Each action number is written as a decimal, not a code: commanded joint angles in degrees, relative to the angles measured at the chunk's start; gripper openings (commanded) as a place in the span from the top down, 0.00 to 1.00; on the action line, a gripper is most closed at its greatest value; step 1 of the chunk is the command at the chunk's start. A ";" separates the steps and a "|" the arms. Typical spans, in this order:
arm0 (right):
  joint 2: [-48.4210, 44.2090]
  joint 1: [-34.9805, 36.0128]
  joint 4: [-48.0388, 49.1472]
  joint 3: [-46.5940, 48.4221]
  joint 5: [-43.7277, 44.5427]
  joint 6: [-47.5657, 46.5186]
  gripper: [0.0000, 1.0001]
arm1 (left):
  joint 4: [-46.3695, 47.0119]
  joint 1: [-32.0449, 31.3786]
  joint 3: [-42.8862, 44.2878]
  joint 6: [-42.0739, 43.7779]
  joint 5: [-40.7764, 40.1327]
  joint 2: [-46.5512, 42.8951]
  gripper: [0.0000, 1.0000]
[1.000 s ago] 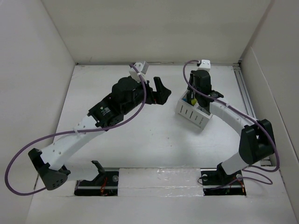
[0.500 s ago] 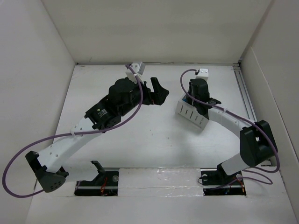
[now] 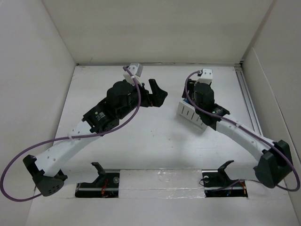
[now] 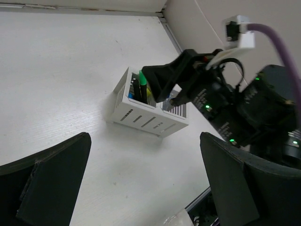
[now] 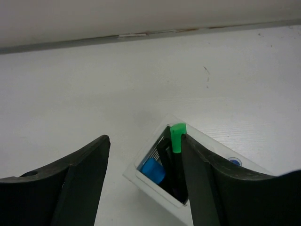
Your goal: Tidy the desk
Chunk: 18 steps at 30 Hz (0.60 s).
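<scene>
Left tool (image 4: 144,150), right tool (image 5: 144,150) spread, one holder (image 4: 141,120)

Light: bright, even, diffuse, from overhead. Shadows: soft and faint on the counter (image 3: 155,136). Glare: slight sheen on the near-edge strip (image 3: 160,176). Focus: overhead view crisp; wrist views softer, with the right gripper (image 5: 143,165) close, dark, blurred at its edges.

In the top view the right arm's wrist (image 3: 203,96) covers most of the holder box (image 3: 189,113), so its contents cannot be told. From the left wrist, the right gripper (image 4: 170,92) hides part of the box's top. The green pen (image 5: 178,136) and blue-capped pen (image 5: 151,168) are visible in the wrist views. Both wrist views crop their own fingers (image 5: 70,188) at the bottom edge.
</scene>
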 commanded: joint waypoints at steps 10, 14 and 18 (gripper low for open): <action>-17.69 8.56 -20.91 0.62 -10.06 8.47 1.00 | -1.64 0.19 -4.86 -0.21 -5.85 -9.85 0.01; -22.87 18.74 -23.83 -1.58 -19.63 10.49 1.00 | -2.26 0.19 -8.80 -0.38 -7.70 -14.58 0.01; -26.04 23.94 -25.84 -1.50 -25.96 11.90 1.00 | -1.38 0.19 -14.61 -0.38 -7.35 -18.29 0.01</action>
